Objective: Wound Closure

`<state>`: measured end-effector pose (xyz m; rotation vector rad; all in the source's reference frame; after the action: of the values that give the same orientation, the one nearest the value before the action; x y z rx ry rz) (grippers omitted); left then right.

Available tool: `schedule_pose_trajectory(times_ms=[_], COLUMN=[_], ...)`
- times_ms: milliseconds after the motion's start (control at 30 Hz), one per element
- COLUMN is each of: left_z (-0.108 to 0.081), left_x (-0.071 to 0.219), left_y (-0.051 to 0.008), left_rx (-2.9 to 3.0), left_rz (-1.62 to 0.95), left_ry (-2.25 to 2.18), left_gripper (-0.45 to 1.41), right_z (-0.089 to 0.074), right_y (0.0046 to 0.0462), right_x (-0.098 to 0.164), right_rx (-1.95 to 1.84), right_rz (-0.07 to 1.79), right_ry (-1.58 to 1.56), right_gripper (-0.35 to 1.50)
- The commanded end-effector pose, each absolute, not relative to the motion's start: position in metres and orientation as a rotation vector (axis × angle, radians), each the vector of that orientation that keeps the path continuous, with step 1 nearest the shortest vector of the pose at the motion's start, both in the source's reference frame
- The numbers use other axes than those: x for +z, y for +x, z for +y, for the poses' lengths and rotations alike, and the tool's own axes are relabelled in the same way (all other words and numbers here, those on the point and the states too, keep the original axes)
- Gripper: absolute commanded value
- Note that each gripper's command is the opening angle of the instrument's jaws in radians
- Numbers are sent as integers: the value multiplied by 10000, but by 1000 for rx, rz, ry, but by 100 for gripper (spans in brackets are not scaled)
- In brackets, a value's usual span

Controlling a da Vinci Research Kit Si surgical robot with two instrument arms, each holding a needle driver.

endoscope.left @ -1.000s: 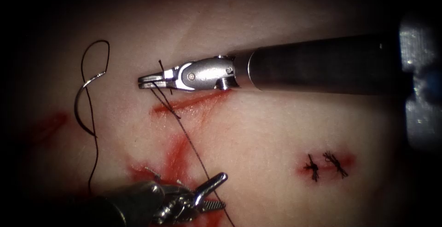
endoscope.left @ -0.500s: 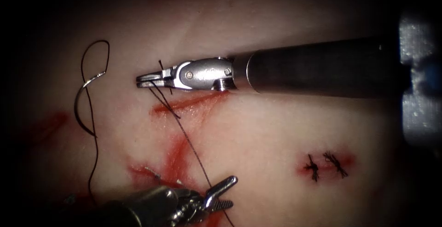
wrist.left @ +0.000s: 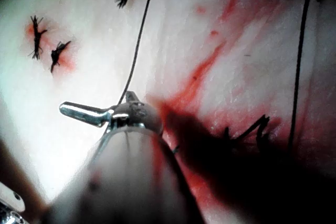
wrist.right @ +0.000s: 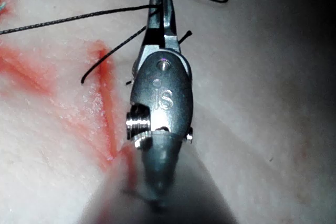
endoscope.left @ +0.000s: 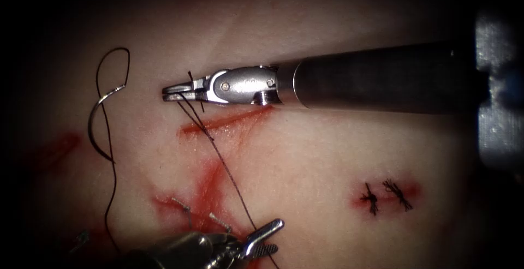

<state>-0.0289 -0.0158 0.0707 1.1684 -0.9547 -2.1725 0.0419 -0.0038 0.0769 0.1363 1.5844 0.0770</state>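
Observation:
My right tool comes in from the right and hovers just above the left end of the red cut. Its jaws are shut on the black thread, as the right wrist view confirms. From there one strand runs down to my left tool, whose jaws stand open around it with nothing gripped. A second, short strand ends at the cut. The curved needle lies free on the tissue far left of the cut, not in the tissue, with a thread loop above it.
Two finished black knots sit in a small red patch to the right of the cut; they also show in the left wrist view as knots. Red fluid streaks the tissue between the cut and the left tool.
The left tool has slid to the right and slightly down along the thread, its jaws staying open. The right tool has held almost still, shut on the thread.

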Motion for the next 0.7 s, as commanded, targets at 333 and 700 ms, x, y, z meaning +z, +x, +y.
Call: schedule_pose_trajectory(times_ms=[333,700], left_z=[-162,-160], left_x=[714,691], left_y=[-288,-241], left_rx=[-2167,-2142], left_rz=[-914,-866], left_ry=[1250,1315], left_gripper=[-45,-45], right_z=[-38,-48], right_y=[425,409], right_x=[772,767], right_rx=[84,83], right_rz=[1585,1584], right_ry=[141,151], right_gripper=[-35,-35])
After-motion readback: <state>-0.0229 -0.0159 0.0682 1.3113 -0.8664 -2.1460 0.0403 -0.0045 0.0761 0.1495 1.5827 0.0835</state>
